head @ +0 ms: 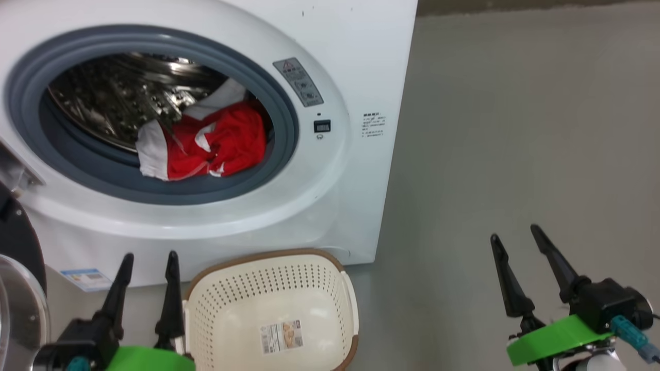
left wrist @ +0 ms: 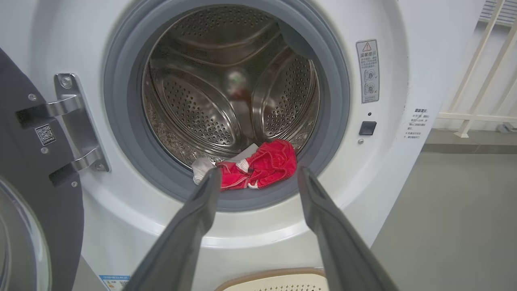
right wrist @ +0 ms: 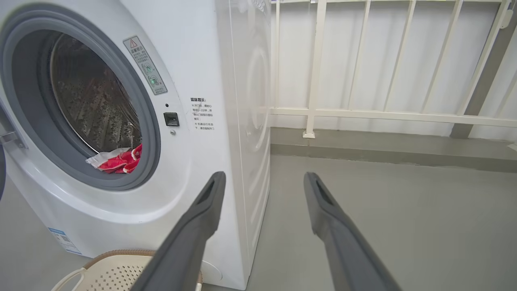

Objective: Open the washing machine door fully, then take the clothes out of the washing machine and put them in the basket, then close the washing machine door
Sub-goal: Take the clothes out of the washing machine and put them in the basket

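Head view: the basket (head: 268,255) is set by the washing machine (head: 330,206) to receive the clothes (head: 221,139). Left gripper (head: 150,255) and right gripper (head: 514,232) are held wide, empty.

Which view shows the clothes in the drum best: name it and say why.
The head view: the clothes lie large and unblocked, red and white parts plain. The left wrist view shows them smaller, low in the drum. The right wrist view shows a small part, the rest behind the gasket.

The head view looks down on the washing machine (head: 356,206), both wrist views face it level; all share the clothes (head: 221,141).
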Tool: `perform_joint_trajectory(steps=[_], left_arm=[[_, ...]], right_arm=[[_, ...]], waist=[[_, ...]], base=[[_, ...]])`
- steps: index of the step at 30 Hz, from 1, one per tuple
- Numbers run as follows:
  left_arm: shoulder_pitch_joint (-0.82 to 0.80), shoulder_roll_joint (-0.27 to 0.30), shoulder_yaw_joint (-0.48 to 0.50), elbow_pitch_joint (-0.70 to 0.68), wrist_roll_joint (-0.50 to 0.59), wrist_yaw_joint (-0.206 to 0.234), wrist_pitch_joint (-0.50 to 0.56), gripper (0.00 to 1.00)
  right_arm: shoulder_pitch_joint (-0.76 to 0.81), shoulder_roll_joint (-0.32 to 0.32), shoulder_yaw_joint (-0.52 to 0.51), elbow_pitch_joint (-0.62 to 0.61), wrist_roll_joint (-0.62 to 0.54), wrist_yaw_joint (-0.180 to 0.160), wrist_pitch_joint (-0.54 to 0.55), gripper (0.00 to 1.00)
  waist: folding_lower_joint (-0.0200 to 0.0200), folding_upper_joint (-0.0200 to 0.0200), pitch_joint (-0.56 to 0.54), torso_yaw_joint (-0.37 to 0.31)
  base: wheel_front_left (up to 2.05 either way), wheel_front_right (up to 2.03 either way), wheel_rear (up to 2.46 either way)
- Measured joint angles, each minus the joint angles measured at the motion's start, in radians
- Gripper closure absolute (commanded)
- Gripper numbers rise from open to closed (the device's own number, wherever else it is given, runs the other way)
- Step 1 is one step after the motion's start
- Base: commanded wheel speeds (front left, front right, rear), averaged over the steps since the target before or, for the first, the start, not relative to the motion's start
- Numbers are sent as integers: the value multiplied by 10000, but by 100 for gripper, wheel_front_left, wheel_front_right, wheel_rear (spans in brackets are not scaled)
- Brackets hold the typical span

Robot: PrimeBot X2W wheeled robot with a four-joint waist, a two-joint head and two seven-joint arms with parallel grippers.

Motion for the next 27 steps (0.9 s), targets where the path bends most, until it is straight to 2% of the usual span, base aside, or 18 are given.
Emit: perform_joint_trajectory(steps=[12, 27], left_arm=[[-2326, -33, -217, 1041, 318, 52, -161, 0], [-5144, -140, 69, 2644, 479, 257, -224, 0]], right_arm=[[-725, -176, 19, -355, 0, 0, 0, 0], [-1714, -240, -8, -719, 0, 0, 0, 0]], waist=[[0, 0, 1134, 23], [0, 0, 2853, -32]], base=[[0, 0, 0], [0, 0, 0]])
